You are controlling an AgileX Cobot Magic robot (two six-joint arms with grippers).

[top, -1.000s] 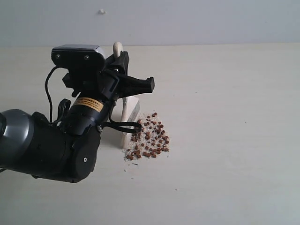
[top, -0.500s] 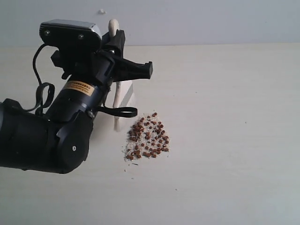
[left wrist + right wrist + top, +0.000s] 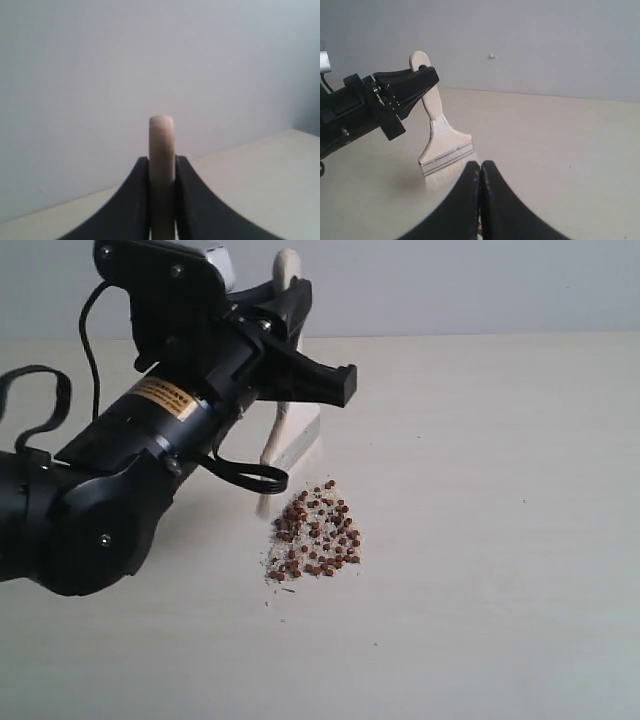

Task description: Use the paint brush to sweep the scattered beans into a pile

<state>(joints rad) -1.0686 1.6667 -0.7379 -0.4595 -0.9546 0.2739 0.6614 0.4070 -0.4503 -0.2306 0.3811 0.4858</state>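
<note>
- beans (image 3: 315, 535) sit mid-tabletop (image 3: 500, 490) in one loose clump w/ whitish crumbs (image 3: 275, 565). Edges are ragged, w/ a few strays on the far side. Imo nearly gathered, just not tight.
- paint brush (image 3: 293, 445) hangs just beside the clump, on its left in the ext. view, tilted, handle up and bristles down. Can't tell if the tips touch the tabletop or hover just off it.
- left tool (image 3: 162, 172) is clamped on the wooden handle near its end, both jaws snug against it.
- right tool (image 3: 480, 172) is pinched closed on nothing and is out of the ext. view.
- to do this step well, the arm should prob land the bristles flat just outside the ragged edge, then drag inward w/ short light strokes, b/c hard flicks would send round beans rolling.
</note>
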